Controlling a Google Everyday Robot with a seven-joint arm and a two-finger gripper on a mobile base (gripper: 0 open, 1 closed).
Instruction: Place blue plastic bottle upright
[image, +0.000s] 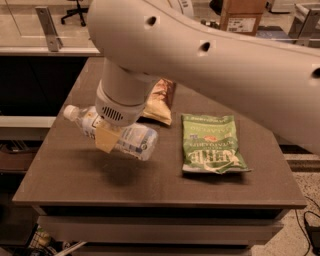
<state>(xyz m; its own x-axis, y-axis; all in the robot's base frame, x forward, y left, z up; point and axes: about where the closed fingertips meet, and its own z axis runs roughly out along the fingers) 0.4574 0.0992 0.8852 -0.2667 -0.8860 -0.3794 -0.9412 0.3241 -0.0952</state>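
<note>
Clear plastic with a pale blue label: the blue plastic bottle (136, 142) hangs in my hand (112, 136) above the left half of the bench (150, 187), not touching it, and a soft shadow (117, 175) sits on the wood right below. The hand is clamped on the bottle's middle; one tan pad (106, 139) presses across the near side of the label, the other finger is hidden behind. A mid-body grip makes sense, with the weight balanced either side. The bottle is close to flat, white cap (70, 112) pointing left and a bit up, base lower on the right. Held off the surface probably for room to rotate; my guess is the wrist must turn until the cap is on top, then lower base-first. The green chip bag (212, 145) lies flat well to the right and the brown chip bag (160, 102) sits behind my arm (210, 50), both apart from the bottle, so the patch under it looks like the set-down spot. Risk: smooth round plastic may slip in the pads while turning.
</note>
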